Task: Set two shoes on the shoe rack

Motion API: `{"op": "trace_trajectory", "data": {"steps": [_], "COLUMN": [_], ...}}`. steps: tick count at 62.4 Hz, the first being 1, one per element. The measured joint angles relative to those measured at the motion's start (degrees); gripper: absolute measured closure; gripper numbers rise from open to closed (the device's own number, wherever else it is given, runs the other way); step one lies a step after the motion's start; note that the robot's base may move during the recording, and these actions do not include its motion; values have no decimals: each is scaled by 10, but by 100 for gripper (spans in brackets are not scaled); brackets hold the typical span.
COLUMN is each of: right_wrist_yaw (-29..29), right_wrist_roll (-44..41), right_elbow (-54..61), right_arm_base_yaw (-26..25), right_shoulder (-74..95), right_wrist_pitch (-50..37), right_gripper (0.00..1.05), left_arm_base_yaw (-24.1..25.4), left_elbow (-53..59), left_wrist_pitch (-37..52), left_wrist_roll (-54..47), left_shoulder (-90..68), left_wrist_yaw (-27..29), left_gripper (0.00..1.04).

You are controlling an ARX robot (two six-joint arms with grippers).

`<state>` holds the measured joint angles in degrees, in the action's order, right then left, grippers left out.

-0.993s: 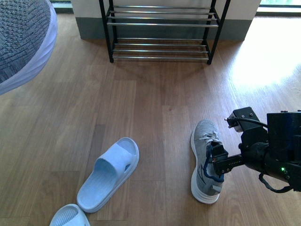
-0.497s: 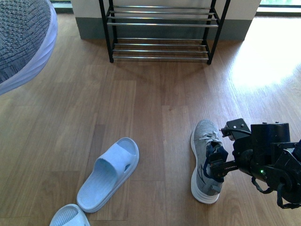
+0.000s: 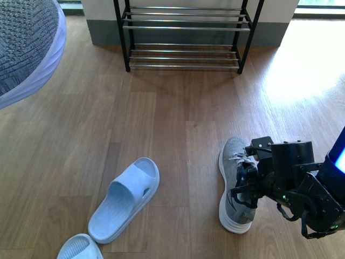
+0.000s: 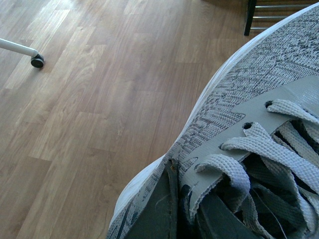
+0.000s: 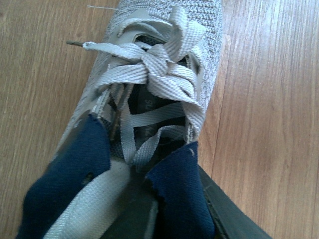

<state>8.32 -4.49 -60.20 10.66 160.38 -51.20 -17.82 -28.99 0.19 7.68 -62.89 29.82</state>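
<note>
Nothing sits on the shoe rack [image 3: 183, 32] at 12 o'clock yet. The left gripper [image 4: 174, 214] pinches the lifted sneaker [image 3: 24, 48]. The right gripper [image 3: 249, 183] straddles the floor sneaker [image 3: 233, 162] at 4 o'clock; I cannot tell if its jaws squeeze.

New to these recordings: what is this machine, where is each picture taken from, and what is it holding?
It is a robot with two arms, each ending in a gripper. The front view looks out from its body; the other two come from cameras on its wrists. The left gripper holds a lifted sneaker near the camera. A second sneaker lies on the wooden floor with two pale blue slippers; a shoe rack stands at the wall. The right gripper has fingers at the second sneaker's collar; whether it is clamped is unclear.
</note>
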Motion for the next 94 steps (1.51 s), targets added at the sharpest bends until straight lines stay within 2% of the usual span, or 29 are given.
{"op": "trace_trajectory", "data": {"steps": [5, 14, 25, 43, 50, 57, 66, 73, 78, 94], "right_wrist_yaw": [8, 9, -9, -53, -80, -111, -138, -142, -146, -143], "right_wrist_roll": [7, 20, 19, -54, -89, -116, -134, -143, -143, -142], "right_elbow": [0, 9, 75, 246, 318, 390, 439, 447, 447, 449], "right_arm_base_yaw": [7, 11, 11, -6, -10, -9, 6, 28, 30, 31], "right_shoulder": [0, -2, -49, -279, -419, -622, -895, -1144, -1252, -1264], "right_wrist_pitch": [-1, -11, -39, -52, -10, 85, 248, 411, 436, 439], "right_gripper": [104, 104, 104, 104, 104, 104, 104, 104, 104, 104], "left_arm_base_yaw": [0, 0, 0, 0, 0, 0, 0, 0, 0, 0], "left_elbow": [0, 0, 0, 0, 0, 0, 0, 0, 0, 0], "left_wrist_pitch": [0, 0, 0, 0, 0, 0, 0, 0, 0, 0], "left_wrist_roll": [0, 0, 0, 0, 0, 0, 0, 0, 0, 0], "left_shoulder": [0, 0, 0, 0, 0, 0, 0, 0, 0, 0], "left_wrist_yaw": [0, 0, 0, 0, 0, 0, 0, 0, 0, 0], "left_gripper": [104, 104, 104, 104, 104, 104, 104, 104, 104, 104]}}
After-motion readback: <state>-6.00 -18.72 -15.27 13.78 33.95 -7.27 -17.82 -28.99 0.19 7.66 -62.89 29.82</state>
